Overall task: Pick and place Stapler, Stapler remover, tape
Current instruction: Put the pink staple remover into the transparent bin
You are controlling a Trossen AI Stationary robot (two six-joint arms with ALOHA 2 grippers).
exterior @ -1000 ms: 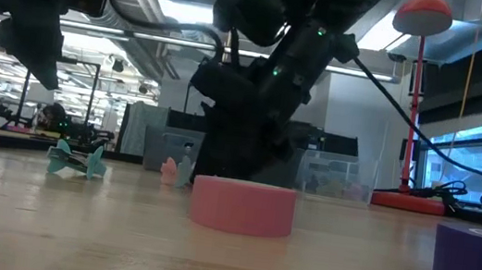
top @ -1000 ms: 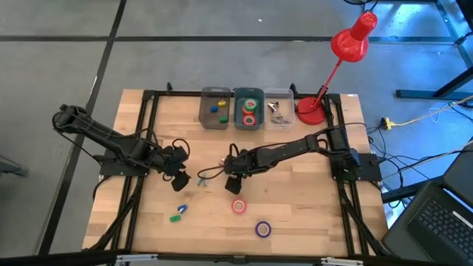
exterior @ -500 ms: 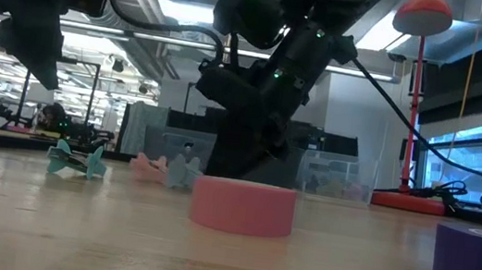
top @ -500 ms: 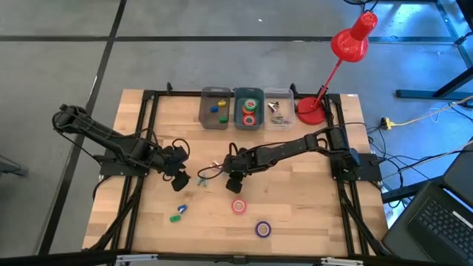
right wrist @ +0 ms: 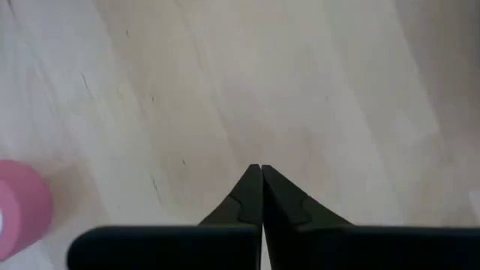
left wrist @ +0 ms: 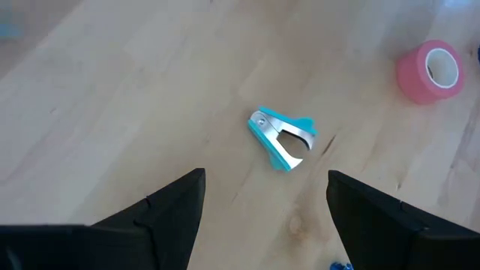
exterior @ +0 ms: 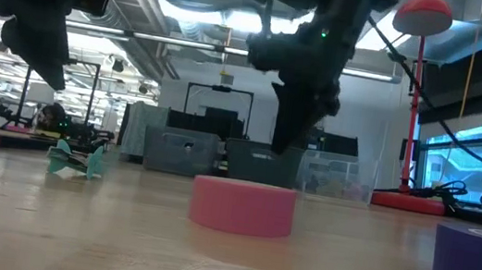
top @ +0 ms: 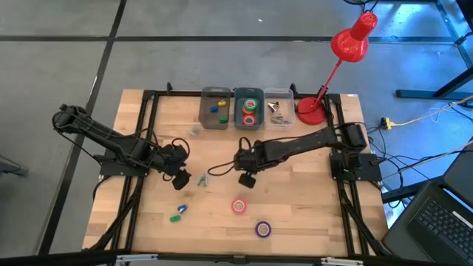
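Two grippers over mid-table. Right gripper (top: 247,179) pinched fully shut on nothing, fingertips meeting over bare wood in right wrist view; raised clear of the table (top: 310,214) in low view. Left gripper (top: 181,179) parted fairly wide, empty, hovering above the teal stapler remover (left wrist: 283,138).

Key relation: teal stapler remover (top: 202,179) between both grippers, just at 3 o'clock of the left one, farther off at 9 o'clock of the right one. Left arm clearly nearer. Long axis seemingly running across the left gripper's opening, though hard to fix.

Pink tape roll (top: 239,206) at roughly 7 o'clock of the right gripper, near; purple tape roll (top: 263,229) beyond it toward the front edge. Small blue and green pieces (top: 178,214) at 6 o'clock of the left gripper.

Three bins along the far edge: left bin (top: 205,118) with yellow, blue, green blocky bits; middle bin (top: 238,118) with green and red tape rolls; right bin (top: 288,118) with metallic removers, apparently.
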